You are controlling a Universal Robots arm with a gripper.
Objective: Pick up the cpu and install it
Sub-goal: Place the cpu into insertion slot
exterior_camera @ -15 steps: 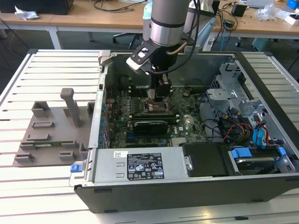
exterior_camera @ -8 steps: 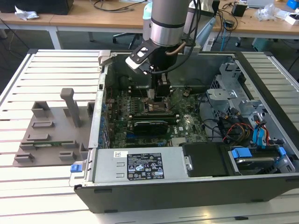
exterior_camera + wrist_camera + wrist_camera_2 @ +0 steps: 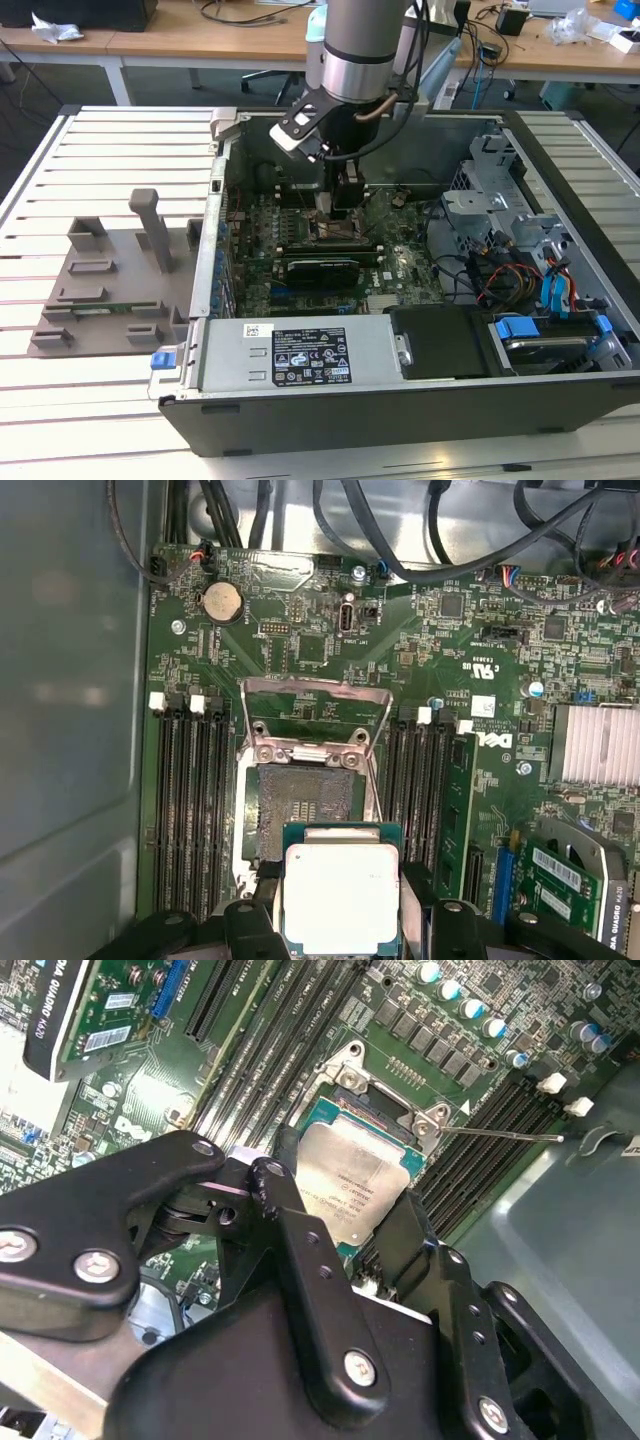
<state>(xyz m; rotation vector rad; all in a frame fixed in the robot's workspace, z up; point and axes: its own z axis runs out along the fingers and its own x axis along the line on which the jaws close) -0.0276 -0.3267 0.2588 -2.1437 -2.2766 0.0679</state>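
- The hand [image 3: 343, 1222] is about half open on the cpu [image 3: 340, 898], one finger on each of two opposite edges, metal top towards the wrist.
- Directly under and just ahead of the hand lies the open socket [image 3: 305, 802] (its frame [image 3: 312, 712] standing raised). The chip's sides run roughly parallel to it; contact I cannot tell.
- Beyond, memory slots [image 3: 190, 800] flank the socket.
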